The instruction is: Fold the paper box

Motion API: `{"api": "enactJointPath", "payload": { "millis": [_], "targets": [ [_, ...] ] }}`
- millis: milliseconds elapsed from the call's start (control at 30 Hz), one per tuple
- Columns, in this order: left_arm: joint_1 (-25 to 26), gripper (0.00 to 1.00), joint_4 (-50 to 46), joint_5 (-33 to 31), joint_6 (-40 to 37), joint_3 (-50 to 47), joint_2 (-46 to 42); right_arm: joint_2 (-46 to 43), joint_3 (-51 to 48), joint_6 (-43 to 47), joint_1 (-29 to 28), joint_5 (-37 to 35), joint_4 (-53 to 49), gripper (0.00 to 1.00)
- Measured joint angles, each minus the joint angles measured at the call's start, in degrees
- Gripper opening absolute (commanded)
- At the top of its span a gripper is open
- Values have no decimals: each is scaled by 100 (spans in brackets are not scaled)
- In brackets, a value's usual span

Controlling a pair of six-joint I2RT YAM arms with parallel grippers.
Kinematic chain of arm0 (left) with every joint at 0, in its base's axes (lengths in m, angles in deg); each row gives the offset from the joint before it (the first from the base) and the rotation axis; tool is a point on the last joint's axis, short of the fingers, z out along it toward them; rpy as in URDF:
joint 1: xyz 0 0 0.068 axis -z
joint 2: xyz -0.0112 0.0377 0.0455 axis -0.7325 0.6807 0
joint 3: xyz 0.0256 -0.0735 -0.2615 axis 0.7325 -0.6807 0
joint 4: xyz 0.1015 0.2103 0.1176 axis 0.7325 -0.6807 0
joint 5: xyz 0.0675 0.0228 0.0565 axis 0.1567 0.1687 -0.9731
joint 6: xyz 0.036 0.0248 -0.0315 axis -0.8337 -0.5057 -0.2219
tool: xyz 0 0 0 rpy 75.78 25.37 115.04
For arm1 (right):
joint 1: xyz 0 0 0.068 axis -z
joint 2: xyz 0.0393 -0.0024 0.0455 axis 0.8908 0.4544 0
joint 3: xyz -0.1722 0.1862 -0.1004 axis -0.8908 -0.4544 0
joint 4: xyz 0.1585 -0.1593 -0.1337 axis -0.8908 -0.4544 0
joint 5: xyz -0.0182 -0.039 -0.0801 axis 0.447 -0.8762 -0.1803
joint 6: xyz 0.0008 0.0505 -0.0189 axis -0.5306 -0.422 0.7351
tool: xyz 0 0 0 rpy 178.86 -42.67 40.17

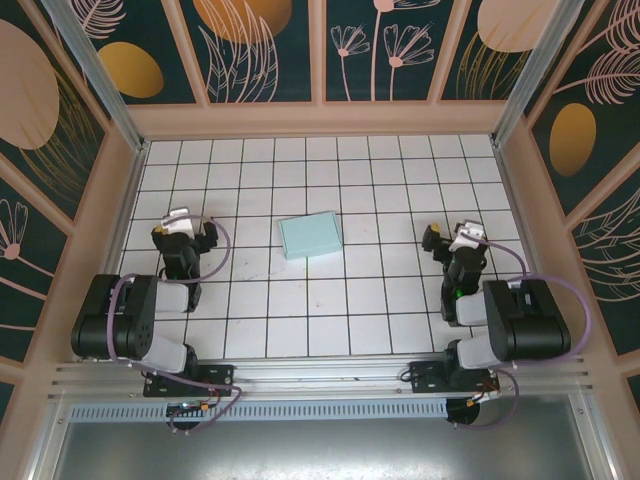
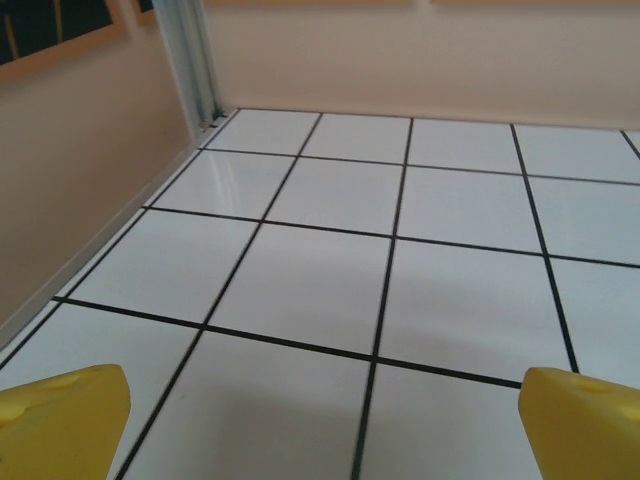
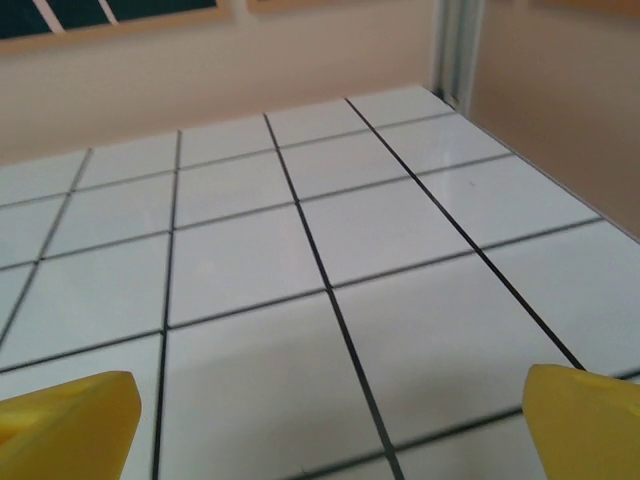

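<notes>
The paper box [image 1: 310,235] is a pale aqua compact rectangle lying flat on the white tiled floor [image 1: 330,300], slightly turned, in the middle of the top view. My left gripper [image 1: 187,224] hovers well to the left of it, open, with bare tiles between its yellow fingertips [image 2: 60,420]. Over on the right, my right gripper [image 1: 455,238] is also apart from the box and open, its yellow fingertips [image 3: 585,415] wide with only floor between them. Neither gripper touches the box.
Peach-coloured walls [image 1: 320,120] enclose the tiled floor on three sides, with metal corner posts [image 2: 195,60] at the back. Both arm bases [image 1: 120,320] sit at the near edge along a metal rail [image 1: 320,385].
</notes>
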Motion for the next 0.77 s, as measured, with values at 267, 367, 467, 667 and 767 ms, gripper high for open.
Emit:
{"api": "enactJointPath", "payload": {
  "millis": [267,367,467,667,767],
  "targets": [
    [-24,99,804,98,129,-181,94,439,474,15,223,485,120,99],
    [-24,99,868,116,129,-181,94,439,487,15,232,575,120,99],
    [-24,99,866,317,120,-181,96,439,487,15,232,616,120,99],
    [-24,99,861,527,107,-181,96,439,487,15,232,616,122,99],
    [-24,99,859,555,107,-181,96,439,487,15,232,616,122,99]
  ]
}}
